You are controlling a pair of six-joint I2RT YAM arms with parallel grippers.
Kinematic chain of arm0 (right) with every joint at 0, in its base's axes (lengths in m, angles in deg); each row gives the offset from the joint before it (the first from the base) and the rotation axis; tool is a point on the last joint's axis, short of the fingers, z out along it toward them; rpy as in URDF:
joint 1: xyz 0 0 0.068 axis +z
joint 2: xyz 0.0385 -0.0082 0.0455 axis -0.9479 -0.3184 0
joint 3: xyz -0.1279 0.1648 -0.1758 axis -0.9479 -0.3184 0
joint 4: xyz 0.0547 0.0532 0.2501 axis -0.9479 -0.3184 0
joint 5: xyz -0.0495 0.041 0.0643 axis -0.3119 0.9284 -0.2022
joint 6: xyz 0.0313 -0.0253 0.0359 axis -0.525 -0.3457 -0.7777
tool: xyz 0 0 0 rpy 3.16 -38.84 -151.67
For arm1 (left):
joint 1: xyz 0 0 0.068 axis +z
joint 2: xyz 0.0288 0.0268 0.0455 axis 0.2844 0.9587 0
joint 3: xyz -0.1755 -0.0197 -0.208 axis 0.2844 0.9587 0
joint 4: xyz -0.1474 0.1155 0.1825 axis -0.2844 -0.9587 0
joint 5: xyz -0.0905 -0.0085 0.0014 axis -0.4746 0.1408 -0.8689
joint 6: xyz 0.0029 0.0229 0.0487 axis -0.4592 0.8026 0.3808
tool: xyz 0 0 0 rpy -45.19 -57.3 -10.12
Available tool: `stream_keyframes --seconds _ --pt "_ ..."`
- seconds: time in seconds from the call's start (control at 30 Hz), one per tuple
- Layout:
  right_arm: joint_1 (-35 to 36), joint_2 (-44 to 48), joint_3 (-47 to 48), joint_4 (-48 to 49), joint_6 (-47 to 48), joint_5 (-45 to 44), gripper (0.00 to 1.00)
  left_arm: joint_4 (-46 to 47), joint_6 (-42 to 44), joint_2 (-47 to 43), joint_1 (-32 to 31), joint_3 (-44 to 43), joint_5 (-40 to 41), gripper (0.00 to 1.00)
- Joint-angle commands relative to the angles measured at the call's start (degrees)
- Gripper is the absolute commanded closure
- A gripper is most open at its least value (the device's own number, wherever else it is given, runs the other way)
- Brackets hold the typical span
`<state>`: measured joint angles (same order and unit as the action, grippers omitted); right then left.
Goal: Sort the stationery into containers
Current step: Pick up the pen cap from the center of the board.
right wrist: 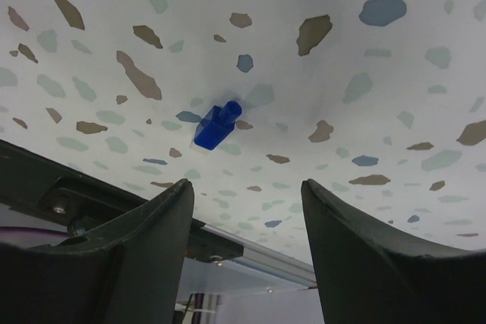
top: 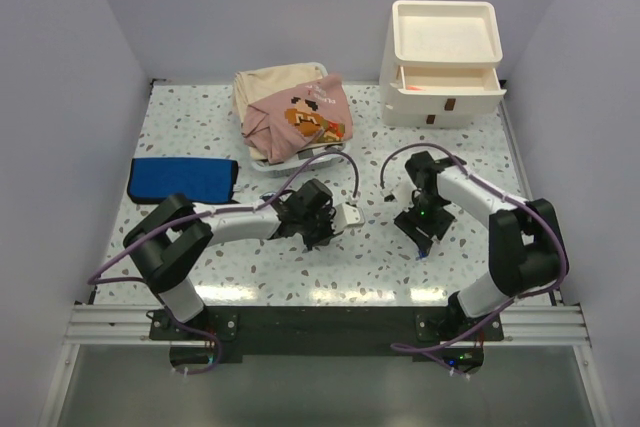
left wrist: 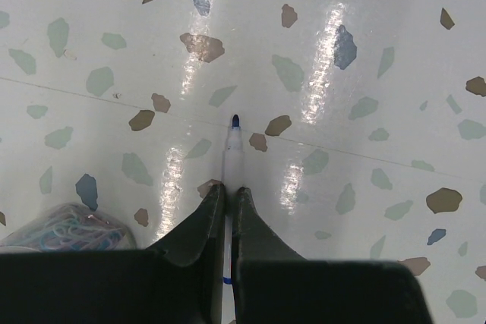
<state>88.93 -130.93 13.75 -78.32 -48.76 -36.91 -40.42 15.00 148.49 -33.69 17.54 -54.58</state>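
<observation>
My left gripper is shut on a slim white pen with a small blue tip, which lies along the speckled table and points away from me. In the top view this gripper is low at mid-table. My right gripper is open and empty, and a small blue pen cap lies on the table just beyond its left finger. In the top view it points down at the table right of centre. The cream-white drawer unit stands at the back right, its top drawer pulled open with something orange inside.
A clear bag of coloured paper clips lies just left of my left fingers. A clear basket of pink and beige clothes stands at the back middle. A blue pouch lies on the left side.
</observation>
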Motion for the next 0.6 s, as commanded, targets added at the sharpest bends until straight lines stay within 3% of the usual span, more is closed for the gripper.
stream_keyframes --seconds 0.0,0.23,0.57 --pt "0.0 2.8 -3.7 5.6 3.6 0.8 0.40 -1.0 -1.1 2.4 1.6 1.5 1.0 1.00" --pt "0.3 6.5 -7.7 8.9 6.0 4.4 0.41 -1.3 -1.5 2.5 2.2 0.4 1.1 1.00" --pt "0.4 2.4 -8.3 10.9 6.0 7.9 0.44 -1.3 -2.0 4.1 2.3 -0.7 1.8 1.00"
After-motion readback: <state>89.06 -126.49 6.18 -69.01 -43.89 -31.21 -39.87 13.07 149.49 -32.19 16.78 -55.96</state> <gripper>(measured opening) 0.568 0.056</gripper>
